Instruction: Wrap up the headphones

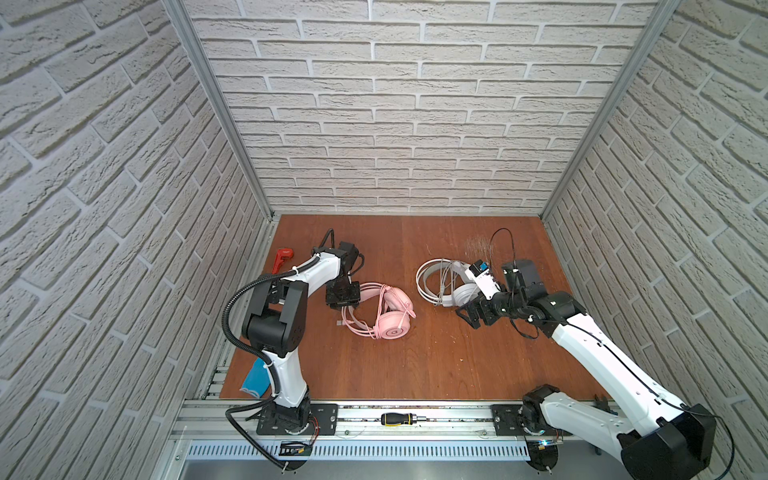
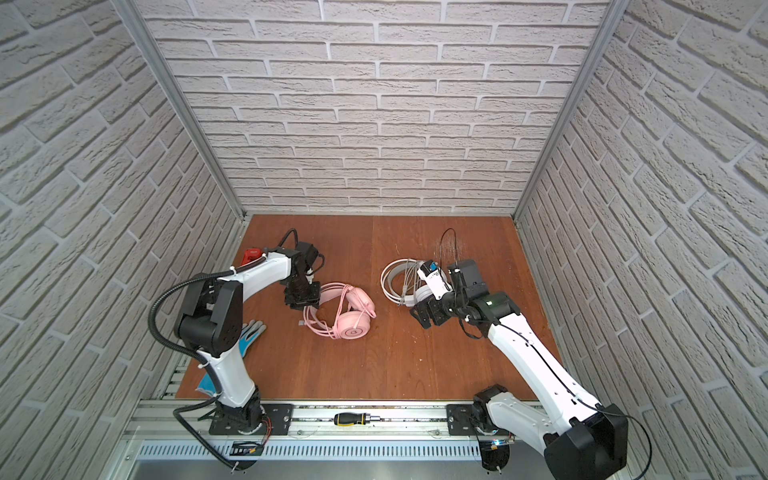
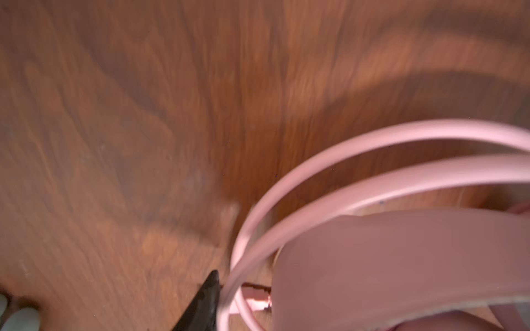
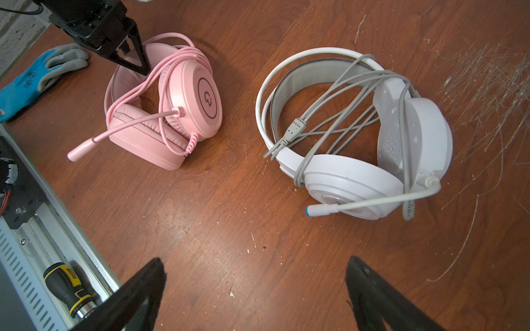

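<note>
Over the whole cell floor, a reddish-brown wooden tabletop (image 1: pixel 415 365), matte, grain visible, with fine pale scratches (image 4: pixel 487 71) toward the far right corner. Closed on three sides by walls (image 1: pixel 415 124) of whitish brick relief, joined by aluminium profiles. Along the near edge, a metal rail (image 1: pixel 457 417) with a black-and-yellow screwdriver (image 1: pixel 401 419) lying in its groove. At the left edge, a blue and grey work glove (image 2: pixel 249 336); farther back, a red tool (image 1: pixel 282 258).

Left arm (image 1: pixel 320 270) bent high at the elbow, wrist turned down, left gripper (image 4: pixel 139 67) pointing onto the headband of the pink headset (image 1: pixel 390 316), left of the centre. Black triangular fingers (image 3: pixel 206 298) drawn near to each other, just beside the two thin headband wires; gripping or only touching, not possible to tell. Right arm (image 1: pixel 590 340) stretched low from the near right corner, right gripper (image 4: pixel 255 259) hovering over bare wood near the white headset (image 1: pixel 440 284), jaws spread wide, nothing between them.

Pink headset lying on its side: smooth plastic cups, soft wrinkled pads, thin pink cable looped around cups and band, slim microphone boom (image 4: pixel 114 134) sticking out. White headset right of the centre, a little farther back, apart from the pink one: round cups, grey mesh band under a double white wire, grey cable wound loosely across, boom with a blue tip.
</note>
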Tool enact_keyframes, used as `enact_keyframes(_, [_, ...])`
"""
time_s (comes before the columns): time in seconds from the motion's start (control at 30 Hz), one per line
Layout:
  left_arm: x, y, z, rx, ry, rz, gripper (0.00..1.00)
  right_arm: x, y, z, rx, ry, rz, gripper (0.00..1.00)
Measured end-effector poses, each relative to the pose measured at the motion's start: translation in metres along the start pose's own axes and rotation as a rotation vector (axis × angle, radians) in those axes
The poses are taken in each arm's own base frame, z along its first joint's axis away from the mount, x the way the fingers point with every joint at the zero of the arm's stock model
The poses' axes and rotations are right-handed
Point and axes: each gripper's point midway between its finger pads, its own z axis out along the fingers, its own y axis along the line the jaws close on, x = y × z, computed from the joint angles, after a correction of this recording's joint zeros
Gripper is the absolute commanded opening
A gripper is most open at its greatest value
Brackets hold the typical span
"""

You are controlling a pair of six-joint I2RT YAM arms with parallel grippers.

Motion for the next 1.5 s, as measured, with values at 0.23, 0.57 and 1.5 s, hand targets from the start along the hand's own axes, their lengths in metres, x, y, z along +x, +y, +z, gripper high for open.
enact_keyframes(0.23, [-0.020, -0.001, 0.001, -0.011, -0.012, 0.004, 0.37, 0.001, -0.007, 0.000, 0.043, 0.005, 0.003, 1.00])
enact_keyframes(0.57, [-0.052, -0.002, 0.001, -0.004, -0.037, 0.005, 0.36, 0.006, -0.021, 0.007, 0.104, 0.042, 0.036, 0.99])
enact_keyframes(1.5, [-0.121, 0.012, -0.012, 0.003, -0.122, -0.006, 0.56, 0.000, -0.072, -0.006, 0.200, -0.079, 0.260, 1.00])
